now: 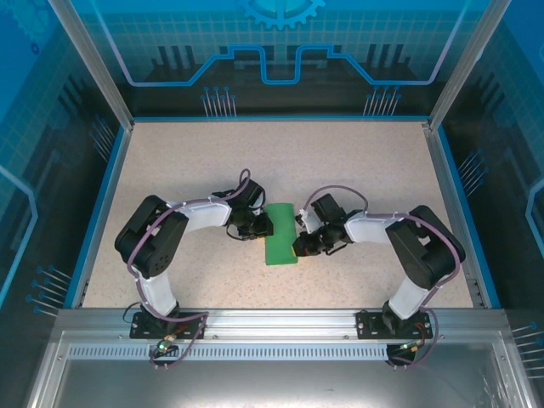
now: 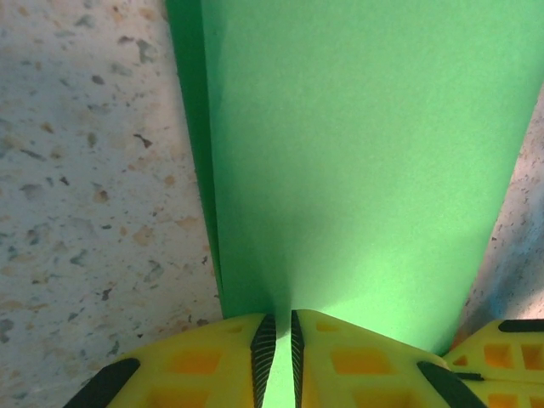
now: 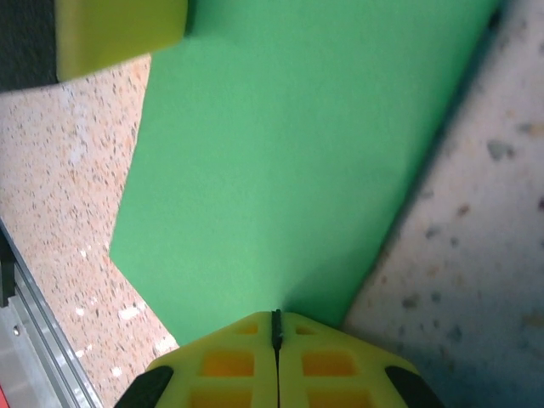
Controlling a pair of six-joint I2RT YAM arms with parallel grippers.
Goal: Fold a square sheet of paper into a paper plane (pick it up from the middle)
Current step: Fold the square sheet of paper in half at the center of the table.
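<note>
Top external view: the square sheet of paper [image 1: 280, 236] sits in the middle of the surface [image 1: 365, 170], between the two arms. It looks taller than it is wide.
Left claw: the left claw [image 2: 279, 338] is nipped tight on the paper's left edge. The green sheet goes in between its yellow tips.
Right claw: the right claw [image 3: 276, 321] is squeezed all the way closed on the opposite edge, lower down the sheet.
Paper layers: the left wrist view shows a darker green strip along one side, so I think a second layer lies under the top one. I cannot tell if the sheet rests flat or is lifted a bit.
Step now: I think the two claws are making or pressing a fold together.
How to do it well: keep both grips firm and move both claws at the same pace. Line up the edges before pressing. Pull softly, so the thin paper does not tear or slip out.
Things around: blue walls [image 1: 51, 170] stand at the sides and a metal rail [image 1: 272, 319] runs along the near edge. Both are well apart from the paper.
In the way: the two claws are near each other, so they might bump if they cross over the sheet.
</note>
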